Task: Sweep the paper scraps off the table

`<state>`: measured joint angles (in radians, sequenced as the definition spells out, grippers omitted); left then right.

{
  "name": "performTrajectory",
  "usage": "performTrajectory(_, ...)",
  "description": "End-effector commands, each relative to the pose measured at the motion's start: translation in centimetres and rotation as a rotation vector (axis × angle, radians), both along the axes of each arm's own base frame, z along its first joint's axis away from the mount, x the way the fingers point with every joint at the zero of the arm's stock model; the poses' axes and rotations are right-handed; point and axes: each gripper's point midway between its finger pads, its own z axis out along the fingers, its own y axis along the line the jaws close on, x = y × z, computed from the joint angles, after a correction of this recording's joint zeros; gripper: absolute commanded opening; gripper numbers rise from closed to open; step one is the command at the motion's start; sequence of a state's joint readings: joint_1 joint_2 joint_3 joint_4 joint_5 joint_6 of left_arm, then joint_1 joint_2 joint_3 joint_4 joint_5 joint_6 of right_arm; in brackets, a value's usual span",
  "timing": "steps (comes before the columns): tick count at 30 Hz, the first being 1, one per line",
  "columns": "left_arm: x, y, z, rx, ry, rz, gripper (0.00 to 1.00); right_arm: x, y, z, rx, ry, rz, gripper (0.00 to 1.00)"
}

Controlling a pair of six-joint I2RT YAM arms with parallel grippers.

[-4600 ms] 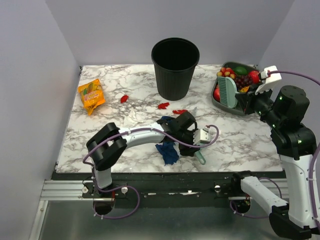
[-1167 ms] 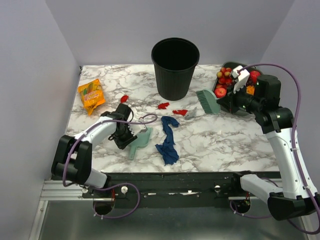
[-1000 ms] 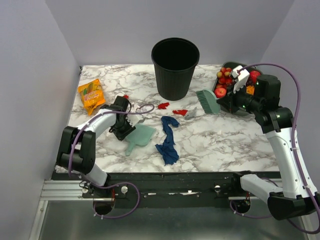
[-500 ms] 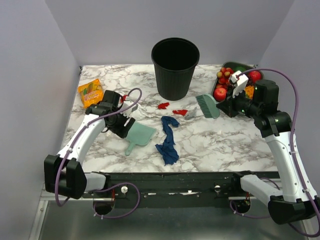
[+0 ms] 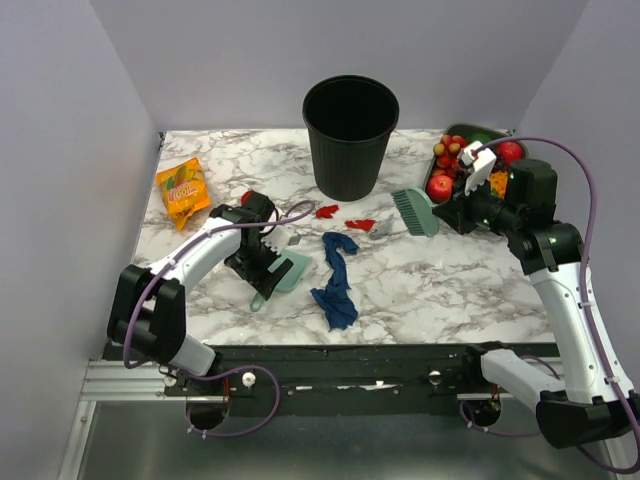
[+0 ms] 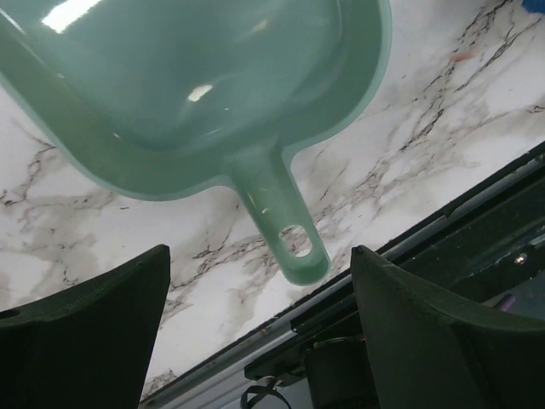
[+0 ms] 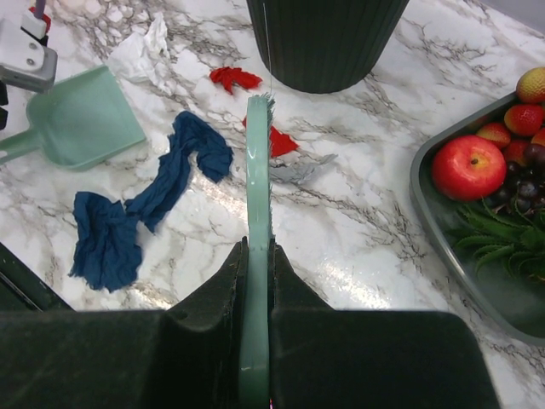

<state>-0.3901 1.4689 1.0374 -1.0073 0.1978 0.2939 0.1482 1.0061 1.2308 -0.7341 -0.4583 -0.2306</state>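
Red paper scraps lie on the marble table [image 5: 450, 280]: two [image 5: 327, 211] [image 5: 360, 224] in front of the bin, one [image 5: 247, 198] by the left arm. The right wrist view shows two scraps [image 7: 236, 78] [image 7: 281, 141] past the brush tip. A teal dustpan [image 5: 288, 268] lies flat on the table. My left gripper [image 5: 262, 264] stands open just over the dustpan's handle [image 6: 277, 217]; in the left wrist view the left gripper [image 6: 260, 253] has a finger on each side of the handle, apart from it. My right gripper [image 7: 257, 256] is shut on a teal brush [image 7: 258, 170], held above the table near the tray, with the brush head [image 5: 415, 211] pointing left.
A black bin [image 5: 350, 135] stands at the back centre. A grey tray [image 5: 436, 203] of fruit sits back right. A long dark blue cloth [image 5: 337, 280] lies mid-table beside the dustpan. An orange snack packet [image 5: 183, 190] lies back left. Crumpled white paper [image 7: 145, 47] sits near the dustpan.
The left gripper's fingers have spread wide and let go of the dustpan, which now lies on the table. The right arm with the brush has moved lower and a little sideways.
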Motion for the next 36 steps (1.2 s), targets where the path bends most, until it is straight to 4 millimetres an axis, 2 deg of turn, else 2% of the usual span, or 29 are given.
performTrajectory(1,-1.8,-0.1,-0.1,0.022,0.085,-0.014,0.94,0.3,-0.2,-0.4,-0.012,0.001,0.001,0.01)
performTrajectory(7,-2.4,-0.5,-1.0,0.017,0.168,-0.042,0.92,0.8,-0.2,-1.1,-0.019,0.017,-0.001,0.0)
performTrajectory(11,-2.4,-0.9,-1.9,0.024,0.186,-0.051,0.87,1.2,-0.2,-1.1,-0.026,0.017,0.001,0.01)
performTrajectory(16,-0.9,-0.9,-2.5,0.059,0.123,-0.019,0.84,1.5,-0.1,-1.2,-0.025,0.016,0.001,0.01)
performTrajectory(19,-0.7,-1.0,-2.8,0.078,0.119,-0.031,0.81,1.5,-0.2,-1.3,-0.028,0.016,0.001,0.01)
performTrajectory(22,-1.4,-0.3,-3.2,0.107,0.138,-0.058,0.74,1.5,-0.2,-1.4,-0.029,0.017,0.001,0.01)
performTrajectory(23,-1.7,0.0,-3.4,0.119,0.144,-0.079,0.68,1.5,-0.2,-1.4,-0.027,0.016,0.0,0.01)
performTrajectory(26,-1.9,1.2,-3.6,0.163,0.129,-0.109,0.67,1.4,-0.2,-1.4,-0.026,0.014,0.0,0.01)
performTrajectory(34,-0.4,2.2,-2.6,0.194,0.016,-0.206,0.64,1.3,-0.2,-1.3,-0.022,0.007,-0.002,0.0)
performTrajectory(36,-0.1,2.5,-2.7,0.203,0.002,-0.215,0.59,1.3,-0.1,-1.2,-0.019,0.004,-0.002,0.01)
